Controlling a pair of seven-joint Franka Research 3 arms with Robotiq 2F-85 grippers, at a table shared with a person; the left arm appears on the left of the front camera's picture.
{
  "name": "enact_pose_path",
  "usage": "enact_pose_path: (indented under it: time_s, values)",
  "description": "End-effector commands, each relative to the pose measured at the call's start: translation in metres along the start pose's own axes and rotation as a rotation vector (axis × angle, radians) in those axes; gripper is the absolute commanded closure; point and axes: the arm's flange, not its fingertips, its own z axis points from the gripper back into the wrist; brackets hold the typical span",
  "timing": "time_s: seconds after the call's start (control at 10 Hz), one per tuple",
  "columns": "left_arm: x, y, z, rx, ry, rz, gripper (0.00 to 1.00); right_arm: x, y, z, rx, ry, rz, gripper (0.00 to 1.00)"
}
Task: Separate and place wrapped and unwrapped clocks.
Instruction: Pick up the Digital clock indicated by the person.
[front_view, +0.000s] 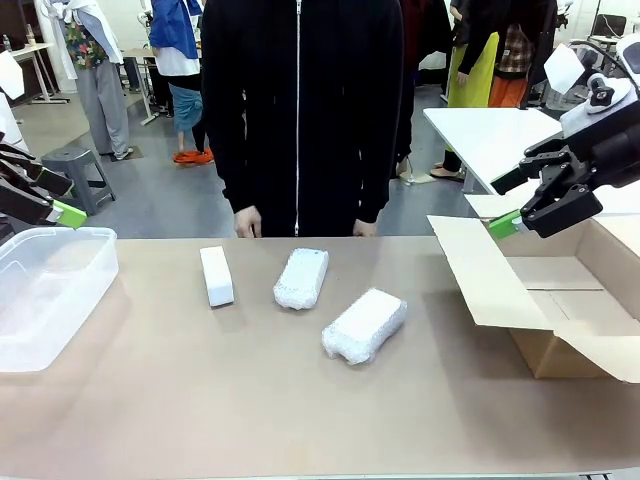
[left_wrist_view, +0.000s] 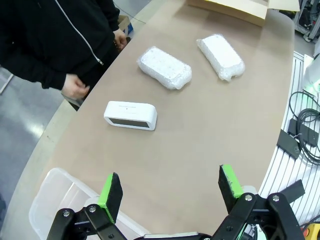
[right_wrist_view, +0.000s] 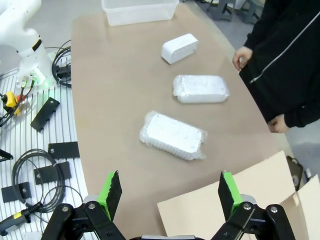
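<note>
Three clocks lie mid-table. The unwrapped clock (front_view: 216, 276) is a smooth white block at the left, also seen at close range as the unwrapped clock (left_wrist_view: 130, 115) (right_wrist_view: 179, 48). One bubble-wrapped clock (front_view: 301, 278) (left_wrist_view: 165, 67) (right_wrist_view: 201, 88) lies in the middle, and another wrapped clock (front_view: 364, 325) (left_wrist_view: 221, 56) (right_wrist_view: 174, 135) lies nearer and to the right. My left gripper (front_view: 68, 200) (left_wrist_view: 170, 187) hovers open above the left end of the table. My right gripper (front_view: 505, 203) (right_wrist_view: 170, 192) hangs open over the box at the right. Neither holds anything.
A clear plastic bin (front_view: 50, 290) (left_wrist_view: 50, 200) (right_wrist_view: 139, 10) sits at the table's left end. An open cardboard box (front_view: 560, 300) (right_wrist_view: 225, 205) stands at the right end. A person in a black jacket stands at the far edge, with hands (front_view: 247, 222) hanging by the table.
</note>
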Motion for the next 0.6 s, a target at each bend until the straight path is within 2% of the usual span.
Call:
enact_pose_path:
  time_s: [0.0,0.5]
  values:
    - [-0.0005,0.0005,-0.0004,-0.005,-0.003,-0.001,0.0,-0.0002,0.0004,-0.0006,0.018,-0.014,0.004,0.0]
    - [-0.0005,0.0005,-0.0004,-0.005,-0.003,-0.001,0.0,-0.0002,0.0004,-0.0006,0.018,-0.014,0.004,0.0]
